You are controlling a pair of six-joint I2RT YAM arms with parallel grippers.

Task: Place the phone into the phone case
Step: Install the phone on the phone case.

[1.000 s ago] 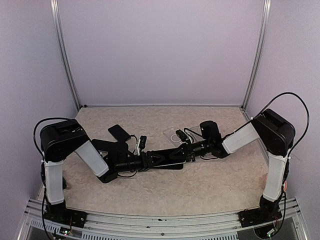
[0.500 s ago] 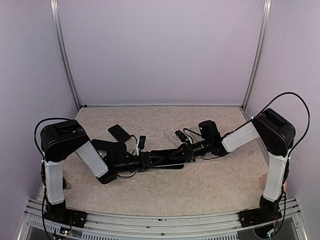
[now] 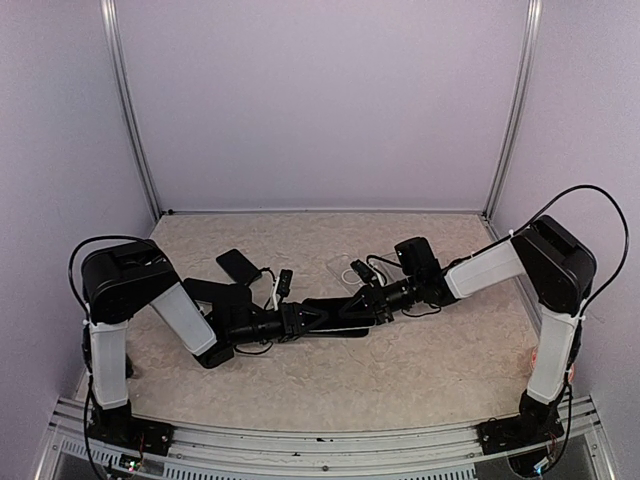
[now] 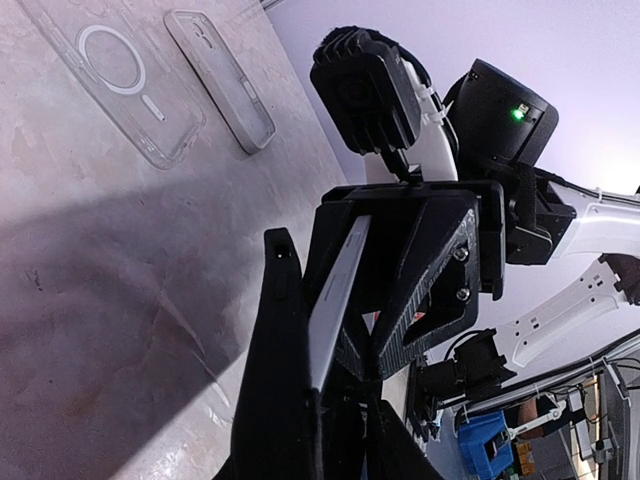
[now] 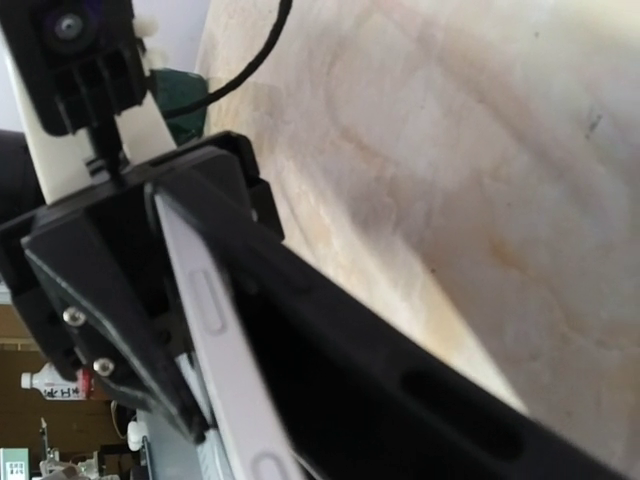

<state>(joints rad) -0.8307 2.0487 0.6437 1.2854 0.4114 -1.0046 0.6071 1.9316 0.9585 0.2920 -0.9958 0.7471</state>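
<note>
- The left gripper (image 3: 316, 317) is part open around the phone (image 4: 335, 290). In the left wrist view one dark finger (image 4: 278, 340) lies flat against the phone's face, and the phone's silver edge stands right beside it.
- The phone is a thin dark slab with its broad face up. It runs straight out past the left fingertips to the right gripper (image 3: 370, 299), bridging the two.
- The right gripper comes in from the opposite end, with its jaws on either side of the phone's far part. In the right wrist view its broad black finger (image 5: 400, 400) runs close along one face. I cannot tell whether that jaw presses the phone or merely flanks it.
- The two grippers meet nose to nose, low over the table (image 3: 400, 370), with the phone's shadow directly under them.
- The phone case (image 4: 115, 75) lies flat on the table beyond the left fingertips and off to one side. It is a clear shell with a white ring in its middle. It is apart from the phone, and neither gripper touches it.
- From above, the case sits just behind the right gripper's fingers, on their far side.
- A second clear case (image 4: 222, 80) lies flat just beside the ringed one, farther from the left fingers.
- A spare black phone (image 3: 238, 265) lies on the table behind the left fingers, on the far side of that arm's wrist.
</note>
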